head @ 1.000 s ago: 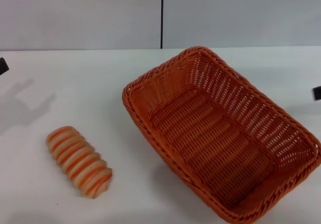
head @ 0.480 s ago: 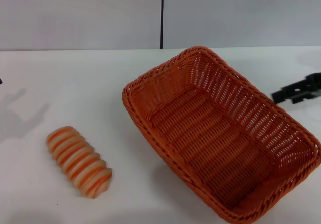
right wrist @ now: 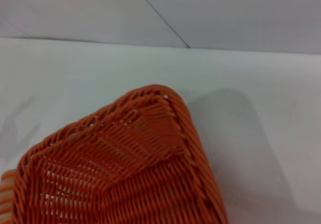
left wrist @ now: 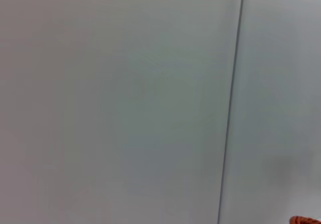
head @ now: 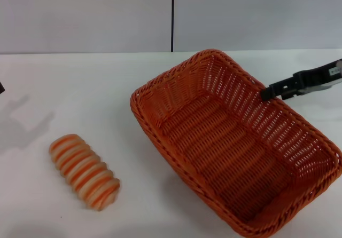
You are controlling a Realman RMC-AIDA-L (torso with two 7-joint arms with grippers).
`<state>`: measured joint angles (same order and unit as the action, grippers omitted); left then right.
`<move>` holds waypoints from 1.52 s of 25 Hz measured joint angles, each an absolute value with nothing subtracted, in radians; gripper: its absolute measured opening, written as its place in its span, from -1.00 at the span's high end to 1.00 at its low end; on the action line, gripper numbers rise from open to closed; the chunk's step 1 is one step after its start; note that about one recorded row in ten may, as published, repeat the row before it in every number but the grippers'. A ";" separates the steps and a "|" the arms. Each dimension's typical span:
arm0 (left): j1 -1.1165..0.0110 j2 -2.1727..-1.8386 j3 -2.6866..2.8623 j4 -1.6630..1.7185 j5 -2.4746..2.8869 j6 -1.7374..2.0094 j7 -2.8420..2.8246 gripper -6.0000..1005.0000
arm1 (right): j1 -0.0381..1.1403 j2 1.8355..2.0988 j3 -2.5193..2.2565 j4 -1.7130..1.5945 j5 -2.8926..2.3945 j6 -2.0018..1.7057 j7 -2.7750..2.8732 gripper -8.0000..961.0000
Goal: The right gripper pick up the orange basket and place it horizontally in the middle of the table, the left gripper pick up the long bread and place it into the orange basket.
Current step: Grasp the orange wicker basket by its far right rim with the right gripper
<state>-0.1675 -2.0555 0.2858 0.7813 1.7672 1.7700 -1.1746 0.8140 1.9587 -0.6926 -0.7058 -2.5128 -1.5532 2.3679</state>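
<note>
The jaws of the right gripper (head: 265,94) cannot be told as spread or closed; only a narrow black tip is seen from the side in the head view, and nothing is held in it. Over the last second this gripper has been carried in from the right edge, where only a sliver of it was visible, until its tip is now placed over the far long rim of the orange basket (head: 235,142). Whether the rim is touched cannot be made out. From this it is judged that the reach for the basket is nearly done and that the grasp has not yet been made.

The right gripper is slanting steeply down toward the basket from the right. In the right wrist view the basket's corner (right wrist: 150,133) is seen close below.

The basket has not been shifted: it lies diagonally on the right half of the white surface (head: 96,88). The long bread (head: 84,172) lies untouched at the front left, well apart from the basket.

The left gripper is not shown; only a dark speck is seen at the left edge, with its shadow cast on the surface.
</note>
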 joint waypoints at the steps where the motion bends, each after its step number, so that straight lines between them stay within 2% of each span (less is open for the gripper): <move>1: -0.168 -2.056 0.287 0.779 1.768 1.771 -1.168 -0.65 | 0.816 1.960 -0.694 -0.695 -2.507 -1.544 2.360 -0.62; 4: -0.169 -2.056 0.286 0.770 1.768 1.771 -1.156 -0.65 | 0.822 1.965 -0.702 -0.664 -2.480 -1.519 2.339 -0.62; 9: -0.170 -2.055 0.282 0.754 1.768 1.768 -1.141 -0.65 | 0.829 1.992 -0.718 -0.642 -2.477 -1.495 2.335 -0.62; 19: -0.167 -2.051 0.280 0.752 1.768 1.772 -1.140 -0.65 | 0.831 1.997 -0.768 -0.588 -2.484 -1.442 2.380 -0.61; 21: -0.165 -2.051 0.279 0.752 1.768 1.775 -1.140 -0.65 | 0.828 1.999 -0.768 -0.592 -2.484 -1.441 2.380 -0.27; 32: -0.169 -2.052 0.254 0.752 1.764 1.782 -1.140 -0.65 | 0.829 2.007 -0.820 -0.661 -2.486 -1.452 2.394 0.22; 37: -0.169 -2.052 0.244 0.752 1.754 1.784 -1.140 -0.65 | 0.840 2.003 -0.843 -0.685 -2.486 -1.480 2.388 0.66; 38: -0.169 -2.052 0.242 0.752 1.753 1.785 -1.140 -0.65 | 0.842 2.002 -0.852 -0.703 -2.486 -1.493 2.383 0.66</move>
